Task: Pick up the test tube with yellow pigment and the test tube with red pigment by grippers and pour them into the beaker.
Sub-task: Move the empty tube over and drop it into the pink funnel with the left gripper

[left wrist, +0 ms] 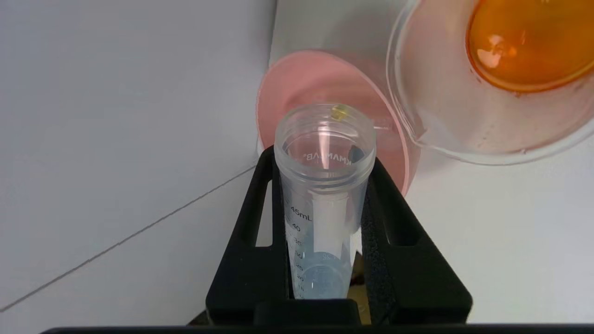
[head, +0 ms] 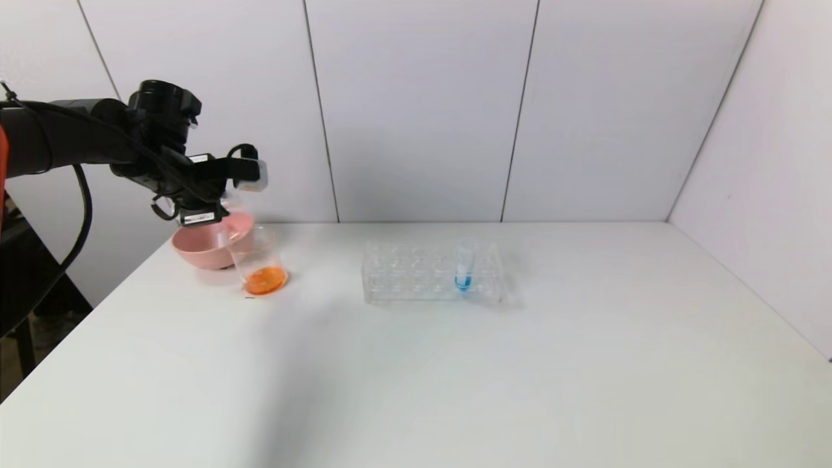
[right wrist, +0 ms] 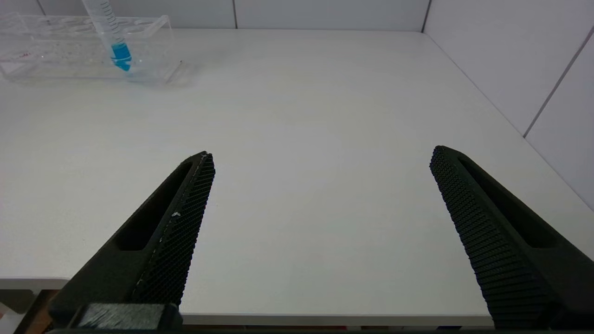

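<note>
My left gripper (head: 211,211) (left wrist: 322,160) is shut on the test tube with yellow pigment (left wrist: 320,222), a clear graduated tube. The tube looks drained, with only a yellow drop at its rim. It is held over the pink bowl's (left wrist: 301,88) near edge, right beside the beaker (head: 263,263) (left wrist: 501,93). The beaker stands on the table with orange liquid in its bottom. My right gripper (right wrist: 322,153) is open and holds nothing, low over the table's front edge. The test tube with red pigment is out of view.
A clear tube rack (head: 416,273) (right wrist: 55,60) stands mid-table with a blue-tipped tube (head: 464,270) (right wrist: 116,46) in it. The pink bowl (head: 201,250) sits at the back left corner, touching the beaker. White walls bound the table at the back and right.
</note>
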